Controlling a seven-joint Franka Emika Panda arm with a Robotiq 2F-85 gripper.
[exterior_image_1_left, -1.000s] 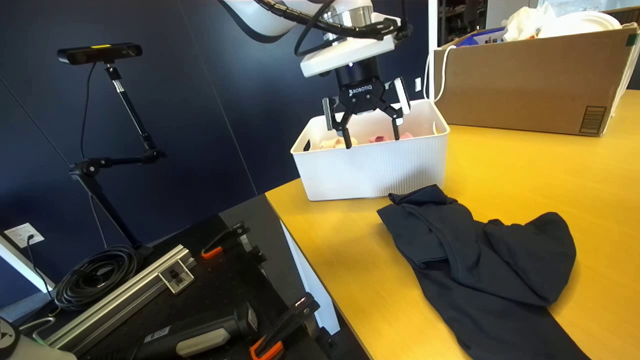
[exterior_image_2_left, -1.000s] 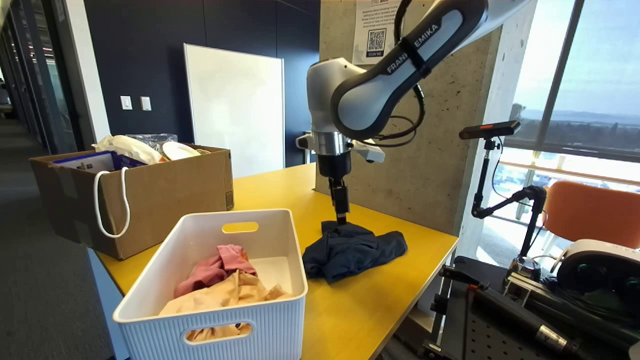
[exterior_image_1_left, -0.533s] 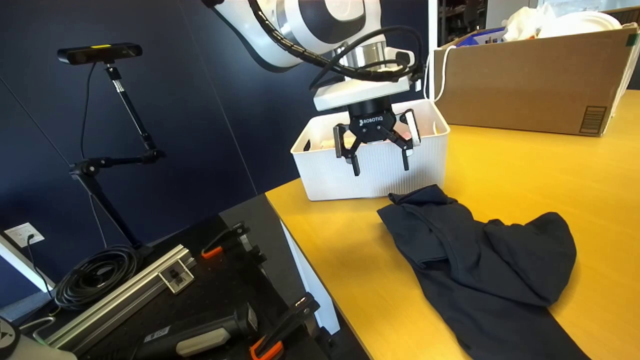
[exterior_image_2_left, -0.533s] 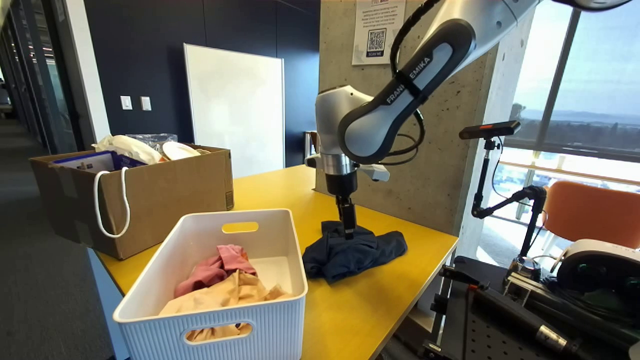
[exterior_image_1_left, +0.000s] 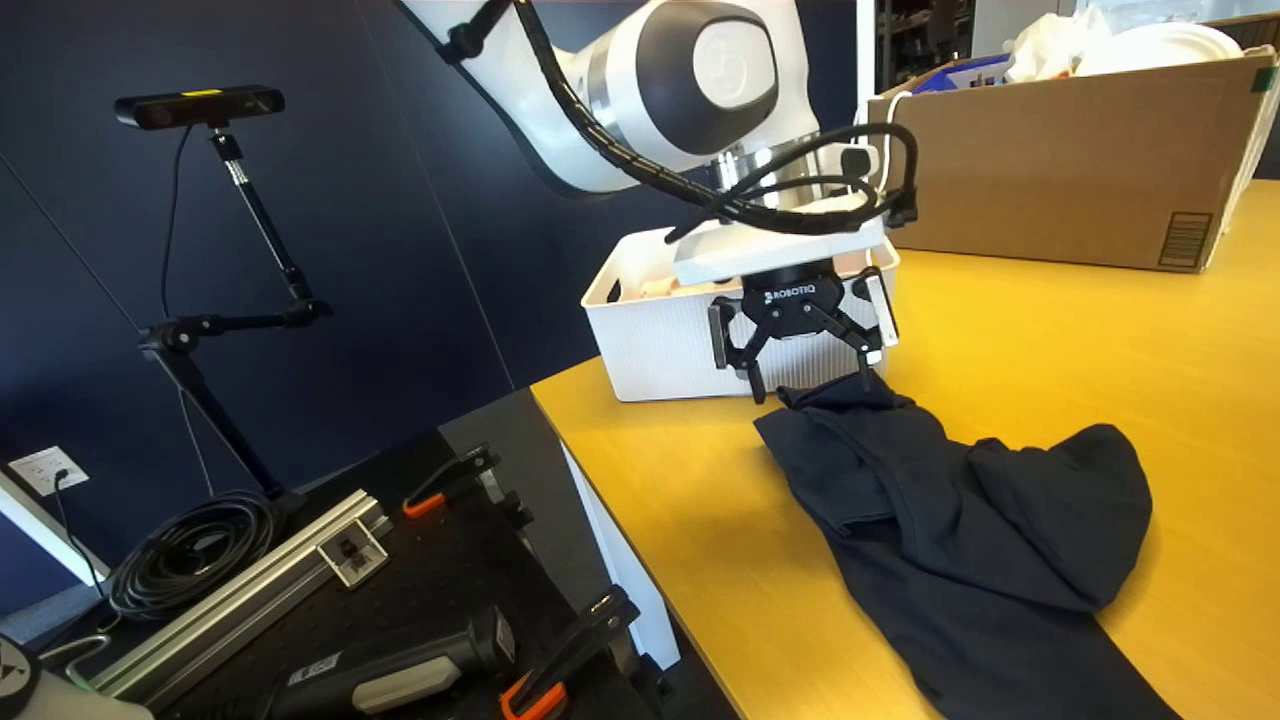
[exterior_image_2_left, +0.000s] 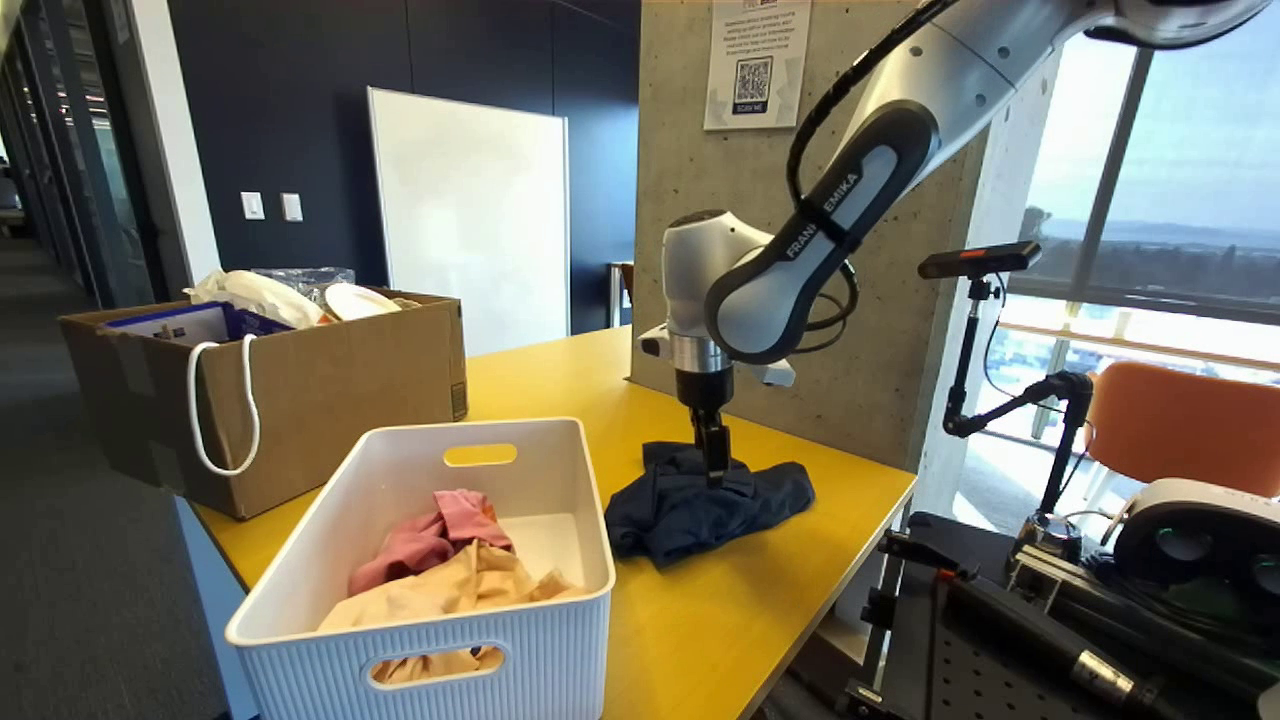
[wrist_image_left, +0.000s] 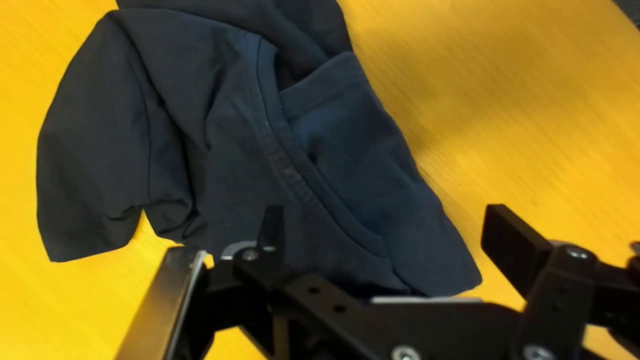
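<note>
A dark navy garment (exterior_image_1_left: 960, 510) lies crumpled on the yellow table, visible in both exterior views and filling much of the wrist view, where a long hem or seam crosses the cloth (wrist_image_left: 225, 130). My gripper (exterior_image_1_left: 812, 385) hangs pointing down over the end of the garment nearest the white bin. Its jaws stand wide apart with nothing held. In the wrist view the gripper (wrist_image_left: 386, 220) has one finger over the cloth and the other over bare table beside its edge. Whether the fingertips touch the fabric I cannot tell.
Close by is a white ribbed bin (exterior_image_2_left: 550, 650) with pink cloth (exterior_image_2_left: 430, 545) and tan cloth (exterior_image_2_left: 450, 590) inside. A cardboard box (exterior_image_2_left: 330, 400) with assorted items stands on the table (exterior_image_1_left: 1100, 330). A concrete pillar (exterior_image_2_left: 860, 360) rises behind the table; a camera on a stand (exterior_image_1_left: 200, 107) is off to the side.
My gripper has come down from above the bin's rim in an exterior view and shifted across to the garment's end. The jaws have stayed open; garment and bin have not moved.
</note>
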